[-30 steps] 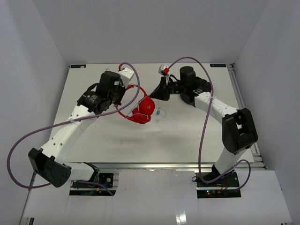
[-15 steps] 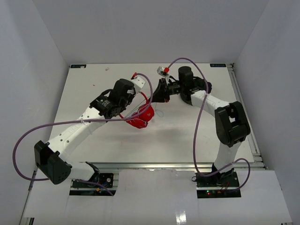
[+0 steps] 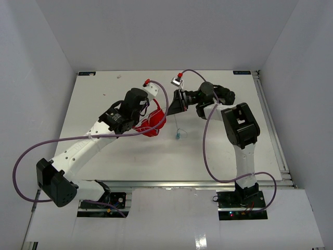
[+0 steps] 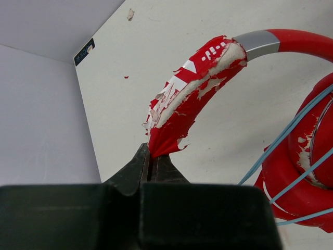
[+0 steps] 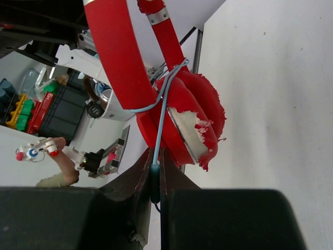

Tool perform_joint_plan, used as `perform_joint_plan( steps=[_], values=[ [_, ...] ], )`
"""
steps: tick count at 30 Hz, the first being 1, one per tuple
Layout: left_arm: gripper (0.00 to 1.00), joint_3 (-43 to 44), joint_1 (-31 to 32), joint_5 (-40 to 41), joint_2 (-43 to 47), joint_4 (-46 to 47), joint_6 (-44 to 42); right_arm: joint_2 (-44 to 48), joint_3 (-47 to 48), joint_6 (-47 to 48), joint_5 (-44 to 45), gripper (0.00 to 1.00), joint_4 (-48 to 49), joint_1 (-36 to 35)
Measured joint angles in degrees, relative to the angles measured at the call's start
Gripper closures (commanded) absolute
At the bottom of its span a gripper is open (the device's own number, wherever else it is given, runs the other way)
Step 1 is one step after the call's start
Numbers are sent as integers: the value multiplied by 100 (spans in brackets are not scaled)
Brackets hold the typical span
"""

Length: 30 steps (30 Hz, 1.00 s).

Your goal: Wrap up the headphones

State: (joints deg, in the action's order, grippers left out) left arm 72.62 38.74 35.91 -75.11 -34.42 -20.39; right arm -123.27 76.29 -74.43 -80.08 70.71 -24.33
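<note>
In the top view, the headphones (image 3: 151, 125) are seen held up off the table (image 3: 99, 99) near its middle, between the two arms; the left gripper (image 3: 144, 119) is set at their left side and the right gripper (image 3: 169, 110) just beside them on the right; a short tail of the cable (image 3: 178, 131) hangs below the right gripper, its end near the table surface; whether either tool is closed cannot be told from this height.

In the left wrist view, the left gripper's fingers are shown pressed together on the torn end of the headband (image 4: 195, 86) padding; an earcup (image 4: 304, 182) lies to the right with several cable strands crossed over it; the hold is thin and on flaking material, so hard pulls against it are judged unwise.

In the right wrist view, the right gripper is seen pinching the cable at a dark sleeve; the cable is looped around the headband and the cups.

The winding is judged well advanced; light, even tension should be applied; the tail is best led around the narrow part between the cups, not over a rounded face where it may slide off; the end should be tucked under a turn before release.
</note>
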Motion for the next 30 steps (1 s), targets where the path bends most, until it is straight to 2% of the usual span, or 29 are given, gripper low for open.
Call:
perform_joint_plan(
  steps=[10, 15, 24, 30],
  values=[
    [100, -74, 0, 23, -156, 198, -10, -5, 286, -814, -103, 81, 324, 0],
    [100, -26, 2, 234, -328, 305, 62, 8, 467, -1079, -51, 72, 353, 0],
    [100, 607, -6, 677, -1150, 278, 422, 21, 470, -1212, 85, 69, 365, -16],
    [100, 1075, -175, 540, -1575, -162, 1159, 23, 470, -1263, 202, 68, 357, -26]
  ],
)
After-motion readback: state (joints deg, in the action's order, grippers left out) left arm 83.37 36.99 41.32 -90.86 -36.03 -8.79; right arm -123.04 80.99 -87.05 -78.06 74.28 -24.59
